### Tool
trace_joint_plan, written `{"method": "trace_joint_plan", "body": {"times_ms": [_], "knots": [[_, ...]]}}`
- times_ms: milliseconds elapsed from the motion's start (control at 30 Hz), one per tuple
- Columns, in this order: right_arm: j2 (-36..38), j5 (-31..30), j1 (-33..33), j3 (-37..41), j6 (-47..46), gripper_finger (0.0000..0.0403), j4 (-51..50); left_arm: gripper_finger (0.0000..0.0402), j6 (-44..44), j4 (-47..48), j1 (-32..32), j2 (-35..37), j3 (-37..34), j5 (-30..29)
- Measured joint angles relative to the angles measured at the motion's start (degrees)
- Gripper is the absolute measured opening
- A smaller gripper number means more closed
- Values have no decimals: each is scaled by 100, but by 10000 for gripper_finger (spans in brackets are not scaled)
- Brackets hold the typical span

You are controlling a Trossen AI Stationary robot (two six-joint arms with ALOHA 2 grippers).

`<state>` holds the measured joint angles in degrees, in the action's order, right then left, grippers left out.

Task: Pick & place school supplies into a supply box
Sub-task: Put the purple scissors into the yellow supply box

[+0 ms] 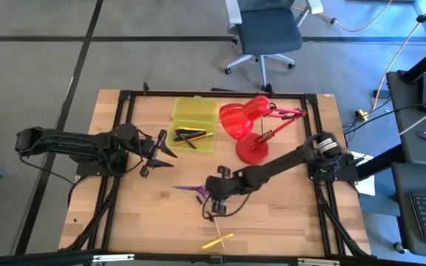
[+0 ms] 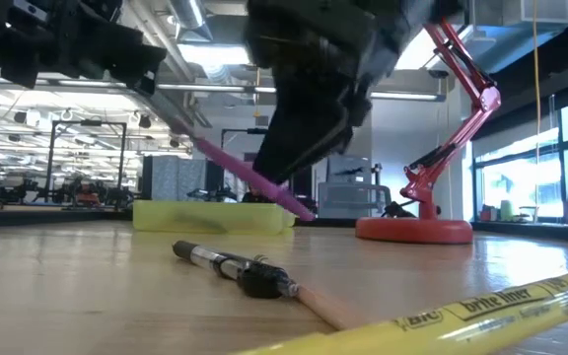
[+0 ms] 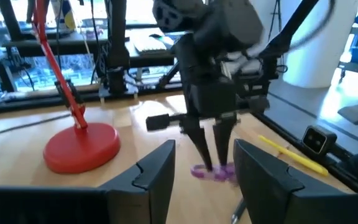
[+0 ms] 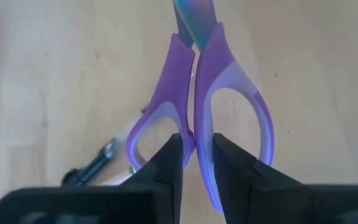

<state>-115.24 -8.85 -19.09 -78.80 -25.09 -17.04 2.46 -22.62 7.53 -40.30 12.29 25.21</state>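
Yellow highlighter (image 2: 481, 314) is lying closest to the low camera, with a black pen (image 2: 233, 269) resting just behind it on the pale wooden table (image 2: 67, 286); beyond them a workshop room with ceiling lights is showing. Farther back the supply box (image 2: 213, 216) is sitting beside the red desk lamp (image 2: 432, 168), and the right gripper (image 2: 299, 148) is hanging over the table, gripping the purple scissors (image 2: 254, 177) off the surface at a tilt.

From above, the box (image 1: 193, 125) is lying open near the table's far edge with a few pens inside, the lamp (image 1: 251, 127) just beside it. One highlighter (image 1: 217, 241) is lying near the front edge. An office chair (image 1: 266, 33) is standing on the grey floor behind.

Looking from the left wrist, the left gripper (image 3: 205, 171) is waiting with its fingers partly open, empty, facing the other arm and the lamp base (image 3: 82, 147).

Looking from the right wrist, the two fingers (image 4: 169, 162) are pinching the scissors (image 4: 204, 99) narrowly where the two handle loops meet, above bare wood.
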Motion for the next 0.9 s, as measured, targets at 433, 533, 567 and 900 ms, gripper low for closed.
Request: {"method": "trace_joint_plan", "body": {"times_ms": [433,533,567,900], "knots": [[1134,1794,81,2924,1824,76,6737,155,-172,-593,-132,-275,3,3],[1028,2430,298,3142,1770,77,7667,152,-316,-1210,-323,-607,1,-2],[1005,2575,365,3129,1670,77,7748,150,-349,-1504,-390,-782,4,2],[746,3013,585,2771,1482,77,7595,136,-673,-2681,-803,-2720,702,-2]]}}
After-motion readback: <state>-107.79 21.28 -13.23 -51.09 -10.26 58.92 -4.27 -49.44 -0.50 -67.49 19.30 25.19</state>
